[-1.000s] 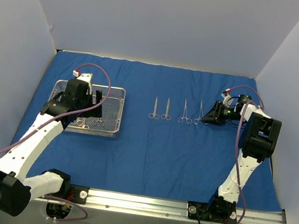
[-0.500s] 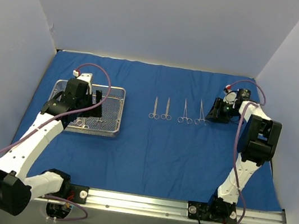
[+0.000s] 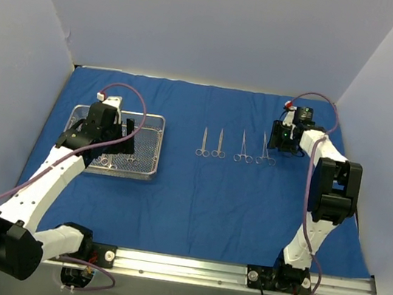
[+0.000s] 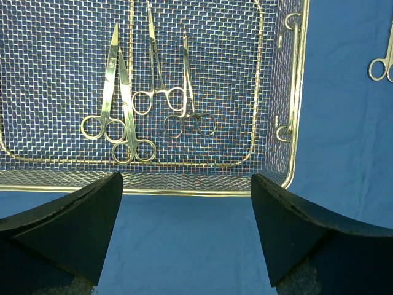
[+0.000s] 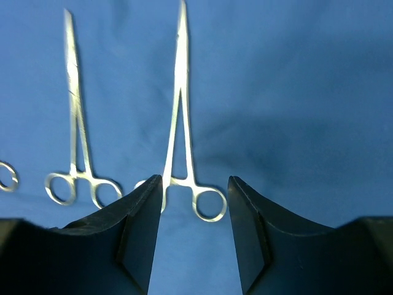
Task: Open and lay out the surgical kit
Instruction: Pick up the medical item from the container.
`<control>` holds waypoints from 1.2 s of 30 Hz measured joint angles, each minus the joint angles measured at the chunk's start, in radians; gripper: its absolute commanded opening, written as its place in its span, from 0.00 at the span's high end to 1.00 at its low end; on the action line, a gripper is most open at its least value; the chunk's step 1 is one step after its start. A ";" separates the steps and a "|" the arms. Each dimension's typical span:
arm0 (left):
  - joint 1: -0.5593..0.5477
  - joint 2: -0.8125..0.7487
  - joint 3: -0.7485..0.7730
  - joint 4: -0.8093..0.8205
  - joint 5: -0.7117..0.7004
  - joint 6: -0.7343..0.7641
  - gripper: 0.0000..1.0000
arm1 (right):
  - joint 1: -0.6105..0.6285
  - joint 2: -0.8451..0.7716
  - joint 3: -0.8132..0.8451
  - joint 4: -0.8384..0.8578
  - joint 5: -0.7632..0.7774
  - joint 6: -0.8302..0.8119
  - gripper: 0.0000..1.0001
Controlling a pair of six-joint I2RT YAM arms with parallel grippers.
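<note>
The royal-blue cloth wrap (image 3: 197, 192) lies spread over the table. The silver wire-mesh tray (image 3: 154, 120) sits at the left and holds several ring-handled instruments (image 4: 156, 92). Several more instruments lie in a row on the cloth at the middle (image 3: 219, 144). My left gripper (image 3: 110, 143) hovers over the tray, open and empty (image 4: 187, 236). My right gripper (image 3: 279, 137) is open and empty just behind the rightmost instrument (image 3: 265, 149). In the right wrist view, that instrument (image 5: 181, 123) lies flat with one ring between my open fingers (image 5: 140, 233).
White walls close in the back and both sides. The cloth's right edge drapes near the right arm's base (image 3: 360, 248). A metal rail (image 3: 236, 275) runs along the near edge. Another laid-out instrument (image 5: 77, 141) lies left of the rightmost one.
My right gripper has swung back and left, from beside the rightmost instrument to just behind it. That instrument stays on the cloth. The left arm has barely moved.
</note>
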 measured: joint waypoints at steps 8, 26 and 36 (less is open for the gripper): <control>0.007 0.012 0.000 0.000 -0.001 0.000 0.06 | 0.062 -0.014 -0.024 0.074 0.057 0.061 0.57; 0.021 0.043 0.000 0.001 -0.047 -0.003 0.06 | 0.145 -0.164 -0.163 0.130 0.118 0.166 0.60; 0.048 0.190 0.016 -0.003 -0.086 -0.038 0.03 | 0.173 -0.632 -0.276 0.160 0.153 0.186 0.53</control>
